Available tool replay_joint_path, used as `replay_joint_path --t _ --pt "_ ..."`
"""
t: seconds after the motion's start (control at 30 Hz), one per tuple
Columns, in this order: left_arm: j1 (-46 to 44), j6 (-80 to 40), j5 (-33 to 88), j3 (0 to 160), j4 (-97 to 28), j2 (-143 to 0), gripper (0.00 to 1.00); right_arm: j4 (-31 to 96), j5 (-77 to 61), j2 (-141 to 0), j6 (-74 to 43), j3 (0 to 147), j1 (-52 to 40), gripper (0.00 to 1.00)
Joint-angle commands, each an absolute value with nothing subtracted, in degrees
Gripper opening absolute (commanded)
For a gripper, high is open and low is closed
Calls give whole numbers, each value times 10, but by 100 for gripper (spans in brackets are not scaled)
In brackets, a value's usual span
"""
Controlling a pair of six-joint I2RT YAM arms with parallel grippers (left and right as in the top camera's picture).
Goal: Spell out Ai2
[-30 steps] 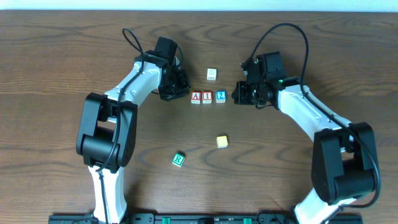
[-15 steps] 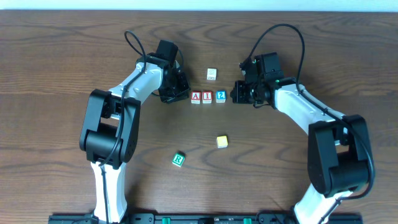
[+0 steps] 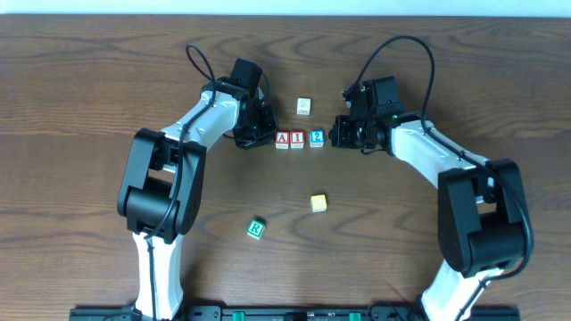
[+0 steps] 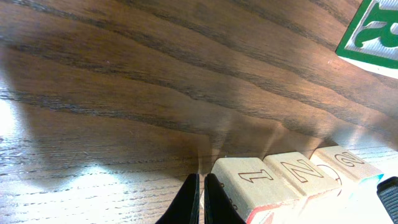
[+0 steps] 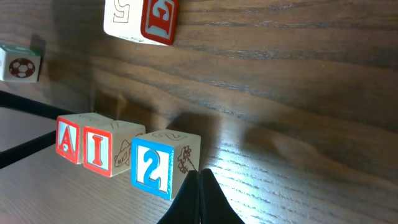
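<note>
Three letter blocks stand in a row at the table's middle: a red A block [image 3: 281,139], a red I block [image 3: 297,139] and a blue 2 block [image 3: 316,138]. In the right wrist view they read A [image 5: 68,139], I [image 5: 97,150], 2 [image 5: 153,166]. My left gripper [image 3: 265,136] is shut and empty, its tips [image 4: 200,198] against the row's left end. My right gripper [image 3: 335,136] is shut and empty, its tips [image 5: 199,194] against the 2 block's right side.
A white block [image 3: 304,107] with a red letter lies just behind the row. A yellow block [image 3: 318,202] and a green R block [image 3: 256,228] lie nearer the front. A small block with a ball picture [image 5: 18,63] shows at the right wrist view's left edge.
My left gripper has moved right, up to the A block's left side. My right gripper has edged left toward the 2 block. The blocks have not moved.
</note>
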State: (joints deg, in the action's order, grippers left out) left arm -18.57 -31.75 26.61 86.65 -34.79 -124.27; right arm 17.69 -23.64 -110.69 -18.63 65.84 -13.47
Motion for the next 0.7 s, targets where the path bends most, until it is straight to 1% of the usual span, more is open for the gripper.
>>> replay_joint_path --t 0.0,0.67 --pt "-185 -324 266 862 -349 -1250 6 171 -248 -1126 -199 656 -146 1" --pt "-196 -340 266 862 -342 -1250 6 162 -249 -1135 -201 656 -165 1"
